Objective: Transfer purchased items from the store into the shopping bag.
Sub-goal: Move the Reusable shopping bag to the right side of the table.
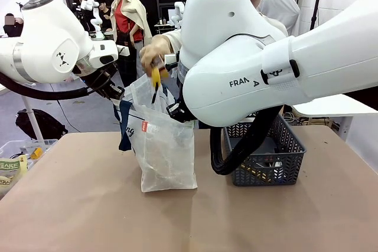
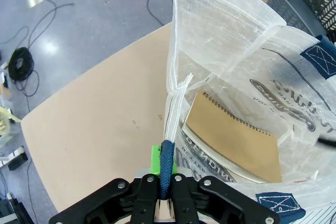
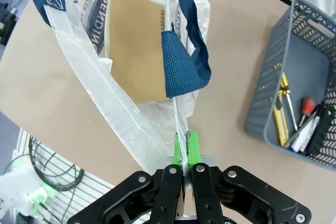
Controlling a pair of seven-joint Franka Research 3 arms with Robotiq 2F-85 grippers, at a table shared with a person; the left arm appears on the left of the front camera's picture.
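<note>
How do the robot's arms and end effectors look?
The left arm and right arm are glossy white with rounded joints; the right one bears dark lettering and a black cable. The left end effector and right end effector are black, with green pads.

The shopping bag [image 1: 168, 151] is translucent white, with navy woven strap handles [image 3: 181, 66], a red tag and dark lettering. At its 3 o'clock the basket [image 1: 289, 157] is dark grey lattice (tools [image 3: 306, 104] inside show yellow, red, black). The notebook [image 2: 231, 140] is tan.
</note>
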